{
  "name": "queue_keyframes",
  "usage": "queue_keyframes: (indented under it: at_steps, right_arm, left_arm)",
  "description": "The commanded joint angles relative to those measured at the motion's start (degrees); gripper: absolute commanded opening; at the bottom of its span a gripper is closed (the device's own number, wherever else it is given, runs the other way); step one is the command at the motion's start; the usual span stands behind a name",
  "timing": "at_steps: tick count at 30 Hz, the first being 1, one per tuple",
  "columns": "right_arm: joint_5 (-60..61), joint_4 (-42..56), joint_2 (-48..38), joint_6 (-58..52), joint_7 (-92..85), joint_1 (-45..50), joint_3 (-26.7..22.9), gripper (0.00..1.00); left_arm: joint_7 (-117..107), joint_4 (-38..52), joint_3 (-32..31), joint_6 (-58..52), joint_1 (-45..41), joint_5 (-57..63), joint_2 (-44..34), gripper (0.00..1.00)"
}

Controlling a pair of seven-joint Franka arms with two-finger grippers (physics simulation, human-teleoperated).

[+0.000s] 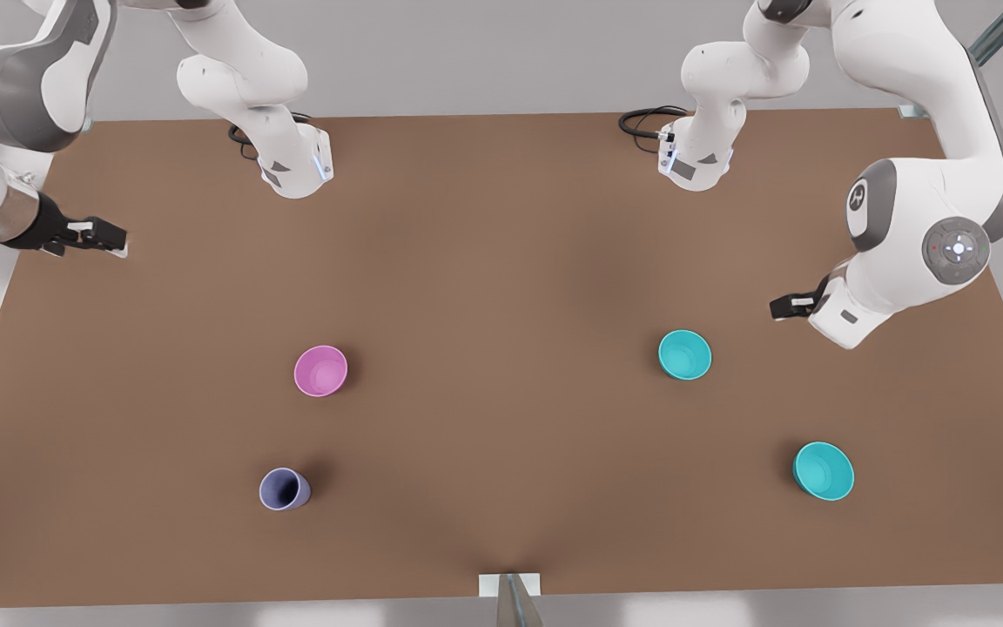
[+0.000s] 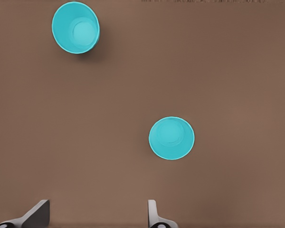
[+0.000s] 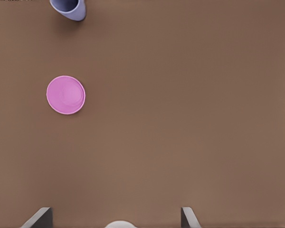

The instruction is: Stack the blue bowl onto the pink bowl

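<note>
Since nothing is picked up yet, the job now is to bring a hand to a blue bowl and grab it well.

By the desk [image 1: 501,261] edge at the front view's left, the right gripper [image 1: 92,235] hangs above the desk and waits. Its fingers [image 3: 38,217] are wide apart and hold nothing. The pink bowl [image 1: 320,370] sits open side up, about halfway between the far edge and the near edge, well apart from that gripper. Closer to the near edge is a small purple-blue cup [image 1: 284,488], which should be left alone.

Toward the front view's right are two teal bowls. The blue bowl [image 1: 684,354] looks like the better one to take, because it lies nearer to the left gripper [image 1: 789,305]. The other teal bowl [image 1: 824,470] sits closer to the corner made by the near edge and the edge at the front view's right.

The left gripper floats above the desk by that edge. Its fingers [image 2: 38,214] are apart and empty. The blue bowl is not between them; it is out ahead of them on the desk.

To do it well, the left gripper should move over the bowl's rim, go down with one finger inside and one outside, and pinch softly so the bowl does not tip.
</note>
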Motion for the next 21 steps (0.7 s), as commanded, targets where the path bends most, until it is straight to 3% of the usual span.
queue_keyframes:
  at_steps: [1,5,7,10,14,17,21]
  right_arm:
    - [-0.01,0.02,0.01,0.3,-0.94,0.94,-0.13,1.0]
    - [0.35,0.03,5.89,-0.67,0.28,2.95,0.14,1.0]
    - [5.52,-3.49,11.34,2.41,10.39,5.07,0.22,1.0]
    - [9.3,-16.4,11.26,17.16,11.89,5.07,0.14,1.0]
    - [10.01,-36.53,8.1,46.79,13.91,7.18,0.14,1.0]
    - [10.36,-37.95,10.99,52.07,15.75,8.5,0.22,1.0]
    - [13.97,-32.32,19.17,53.82,15.93,9.38,0.31,1.0]
  left_arm:
    - [-1.22,0.04,-0.06,0.12,0.0,0.06,-0.08,1.0]
    - [-1.22,0.04,0.03,0.48,0.0,0.06,-0.08,1.0]
    - [-1.22,-0.04,0.03,0.47,0.0,0.06,0.0,1.0]
    - [-0.17,0.04,0.03,0.48,0.0,0.06,-0.08,1.0]
    - [-0.17,0.04,0.03,0.48,0.0,0.06,-0.08,1.0]
    - [-0.17,0.04,0.03,0.48,0.0,0.06,-0.08,1.0]
    - [-0.17,0.04,0.03,0.39,0.0,0.06,-0.17,1.0]
